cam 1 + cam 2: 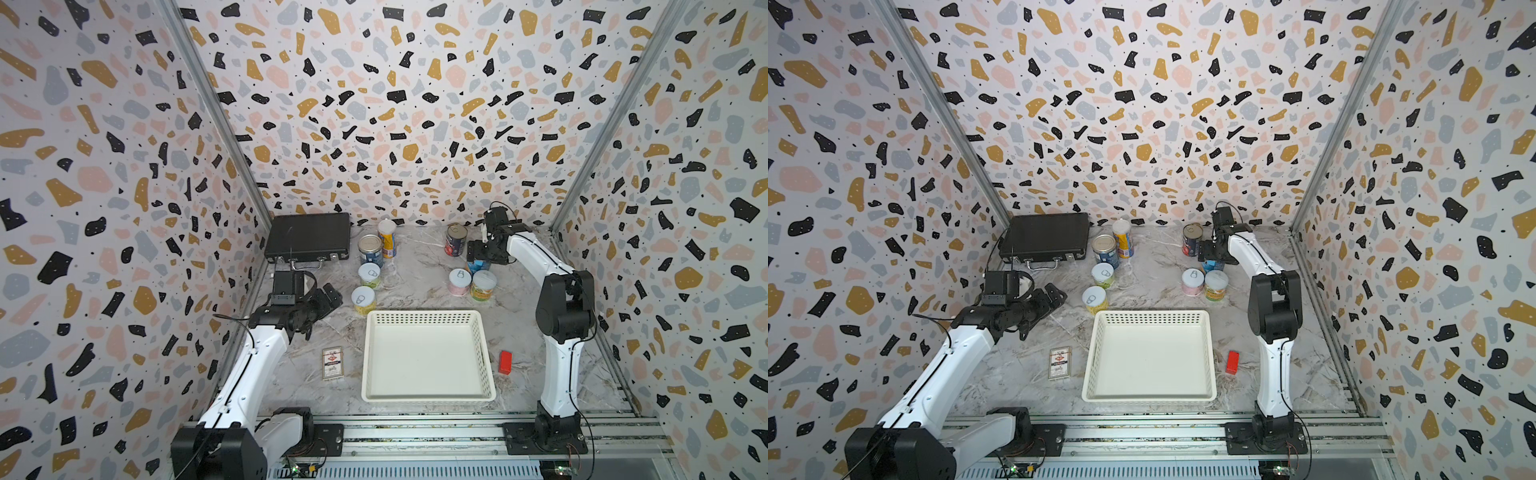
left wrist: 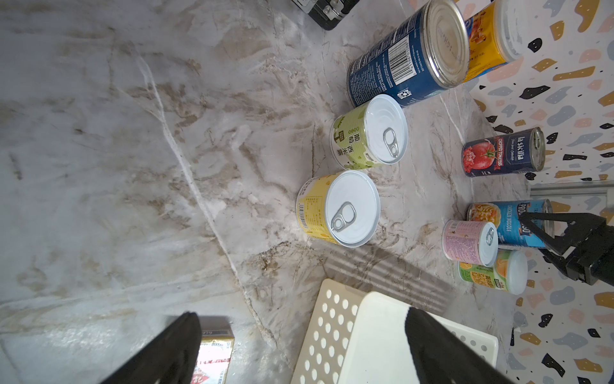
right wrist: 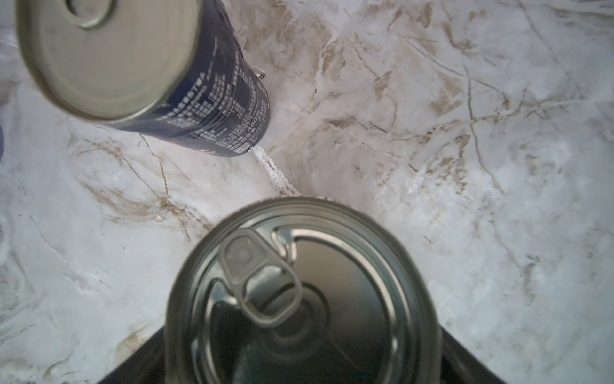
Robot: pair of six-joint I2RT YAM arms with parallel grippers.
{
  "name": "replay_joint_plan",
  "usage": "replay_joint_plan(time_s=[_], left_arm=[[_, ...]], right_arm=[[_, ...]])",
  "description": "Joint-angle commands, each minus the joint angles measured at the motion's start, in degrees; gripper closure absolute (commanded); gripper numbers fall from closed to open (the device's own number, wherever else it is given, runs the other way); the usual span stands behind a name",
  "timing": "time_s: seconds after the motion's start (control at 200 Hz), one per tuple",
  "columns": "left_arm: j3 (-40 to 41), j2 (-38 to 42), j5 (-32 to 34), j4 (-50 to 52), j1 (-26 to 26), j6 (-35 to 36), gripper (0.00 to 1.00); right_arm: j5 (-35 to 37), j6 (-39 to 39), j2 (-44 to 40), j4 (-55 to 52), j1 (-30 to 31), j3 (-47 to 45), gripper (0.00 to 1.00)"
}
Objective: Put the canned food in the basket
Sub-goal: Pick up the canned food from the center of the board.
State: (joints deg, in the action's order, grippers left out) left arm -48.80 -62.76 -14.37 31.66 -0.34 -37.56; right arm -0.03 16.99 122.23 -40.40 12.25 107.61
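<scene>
1. Eight cans, all upright on the desk point(image 1: 419, 266). They're all outside the one basket point(image 1: 428, 316), which sits by the front edge.
2. Four cans are back-left and four back-right, with a bare strip between.
3. Left fingers point(image 2: 166, 352) are spread wide near the left edge. The right arm reaches back, and the right fingers point(image 3: 146, 365) straddle the light-blue soup can point(image 2: 508, 222). Can't tell if they're clamped.

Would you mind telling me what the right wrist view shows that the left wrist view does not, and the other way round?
Only the right wrist view shows the pull-tab lid of the light-blue soup can from above, between the right gripper's fingers. Only the left wrist view shows the basket, the yellow can, the green can and the card box. Both show the tomato can and the marble table.
</scene>
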Motion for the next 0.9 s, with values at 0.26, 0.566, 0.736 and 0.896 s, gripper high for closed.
replay_joint_plan(time_s=[0.26,0.566,0.736,0.896], left_arm=[[-1.4,0.1,-0.4,-1.3,0.2,-0.4,0.00],[-1.5,0.3,-0.4,-1.2,0.3,-0.5,0.00],[-1.5,0.4,-0.3,-1.1,0.2,-0.4,0.00],[-1.7,0.6,-0.4,-1.1,0.2,-0.4,0.00]], right_arm=[[2.4,1.2,-9.9,2.3,1.2,1.4,0.83],[3.4,1.2,-13.4,0.1,2.3,1.0,0.87],[3.1,1.2,-18.0,-1.4,3.8,-0.7,0.88],[2.5,1.7,-25.2,-2.8,6.5,-4.5,0.89]])
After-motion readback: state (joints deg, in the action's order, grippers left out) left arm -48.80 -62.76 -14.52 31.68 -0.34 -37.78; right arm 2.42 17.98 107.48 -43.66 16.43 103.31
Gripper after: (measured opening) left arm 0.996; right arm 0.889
